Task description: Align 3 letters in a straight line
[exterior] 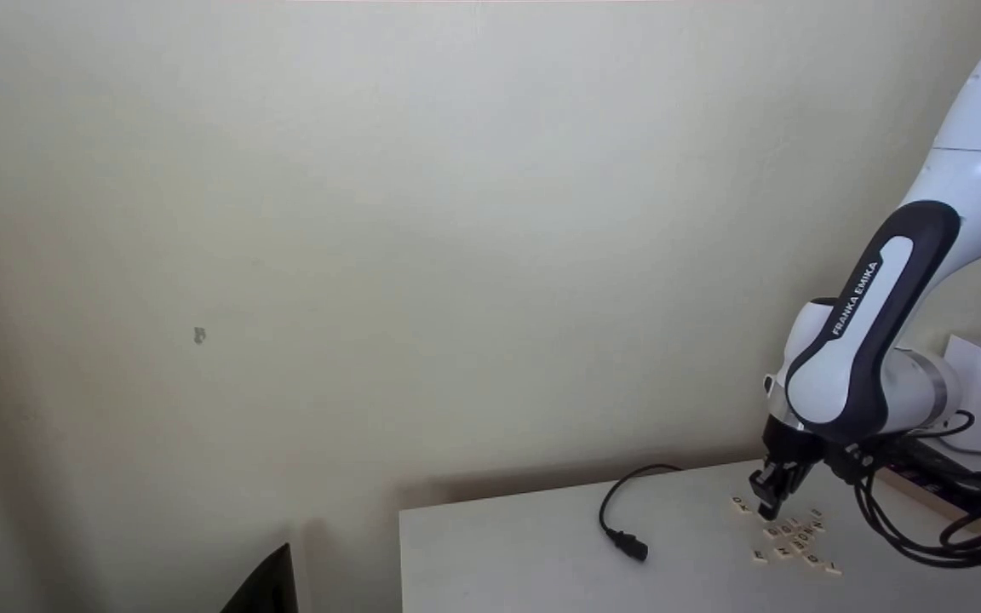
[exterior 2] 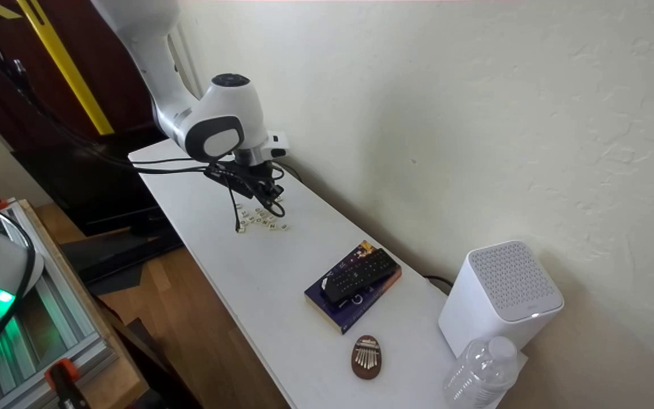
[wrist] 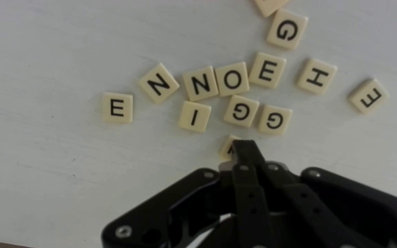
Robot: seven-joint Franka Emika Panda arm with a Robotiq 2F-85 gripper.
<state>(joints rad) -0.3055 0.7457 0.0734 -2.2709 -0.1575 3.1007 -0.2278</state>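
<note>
The letters are small pale-tan tiles lying flat on the white table. In the wrist view, an N [wrist: 200,83], an O [wrist: 232,79] and an E [wrist: 267,70] form a close, slightly uneven row. Below them sit an I [wrist: 194,116] and two G tiles, one G [wrist: 275,120] at the right. Another N [wrist: 159,83] is tilted, and an H [wrist: 317,75] stands apart. My gripper [wrist: 248,150] is shut, its tip covering part of one tile [wrist: 226,148]; whether they touch I cannot tell. An exterior view shows the gripper [exterior: 768,501] low beside the scatter.
A black cable plug [exterior: 629,546] lies on the table. A book [exterior 2: 327,309] carries a black remote [exterior 2: 359,275]. Near them are a small thumb piano [exterior 2: 367,357], a white box-shaped device [exterior 2: 497,289] and a clear bottle [exterior 2: 481,375]. The wall [exterior 2: 418,113] runs close behind the table.
</note>
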